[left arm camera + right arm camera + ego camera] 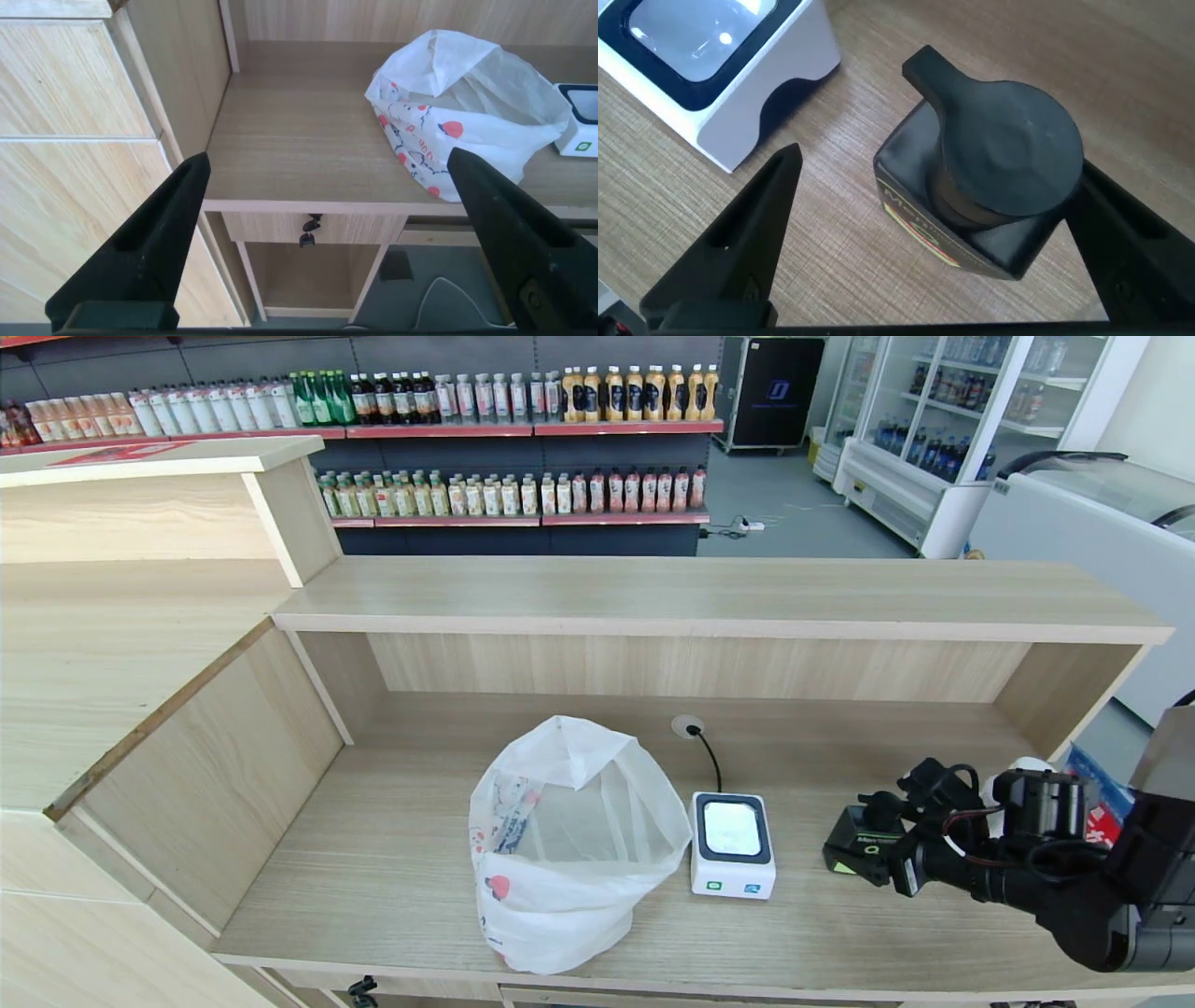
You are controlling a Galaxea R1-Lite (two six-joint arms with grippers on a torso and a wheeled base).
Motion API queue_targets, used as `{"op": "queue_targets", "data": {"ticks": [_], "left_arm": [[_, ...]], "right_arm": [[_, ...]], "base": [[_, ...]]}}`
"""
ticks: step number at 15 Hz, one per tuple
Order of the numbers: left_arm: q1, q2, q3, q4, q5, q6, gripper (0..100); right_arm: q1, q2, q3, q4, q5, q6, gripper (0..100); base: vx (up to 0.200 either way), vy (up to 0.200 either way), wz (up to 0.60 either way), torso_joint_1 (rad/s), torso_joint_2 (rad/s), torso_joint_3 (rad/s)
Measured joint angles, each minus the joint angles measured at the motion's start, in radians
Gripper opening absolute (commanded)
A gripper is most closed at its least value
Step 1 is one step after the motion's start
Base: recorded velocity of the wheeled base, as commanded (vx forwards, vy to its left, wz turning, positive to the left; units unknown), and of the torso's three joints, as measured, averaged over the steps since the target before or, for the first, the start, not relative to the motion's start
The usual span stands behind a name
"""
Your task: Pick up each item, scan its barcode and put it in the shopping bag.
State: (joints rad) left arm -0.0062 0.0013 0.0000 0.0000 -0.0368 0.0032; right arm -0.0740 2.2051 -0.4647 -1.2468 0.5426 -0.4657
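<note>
With the right end effector (938, 166) released and poised either side of the black bottle (1008, 159), standing on the bench (373, 859) just right of the scanner (732, 843), I'd centre on its square body below the cap before clamping

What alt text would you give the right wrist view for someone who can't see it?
The right gripper, open, hangs over a black square-bodied container with a round black lid, which stands on the light wood-grain counter between its two black fingers. Beside the container sits a white box-shaped scanner with a dark-framed glass top.
</note>
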Motion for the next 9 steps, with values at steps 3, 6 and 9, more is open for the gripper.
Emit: {"op": "queue_targets", "data": {"ticks": [3, 6, 9], "left_arm": [[0.0, 0.0, 0.0, 0.0, 0.0, 0.0, 100], [0.0, 0.0, 0.0, 0.0, 0.0, 0.0, 100], [0.0, 0.0, 0.0, 0.0, 0.0, 0.0, 100]], "right_arm": [[0.013, 0.05, -0.009, -0.005, 0.0, -0.01, 100], [0.031, 0.096, -0.042, -0.041, 0.011, -0.001, 100], [0.042, 0.123, -0.067, -0.046, 0.033, 0.003, 0]], "base": [[0.0, 0.0, 0.0, 0.0, 0.0, 0.0], [0.0, 0.0, 0.0, 0.0, 0.0, 0.0], [0.0, 0.0, 0.0, 0.0, 0.0, 0.0]]}}
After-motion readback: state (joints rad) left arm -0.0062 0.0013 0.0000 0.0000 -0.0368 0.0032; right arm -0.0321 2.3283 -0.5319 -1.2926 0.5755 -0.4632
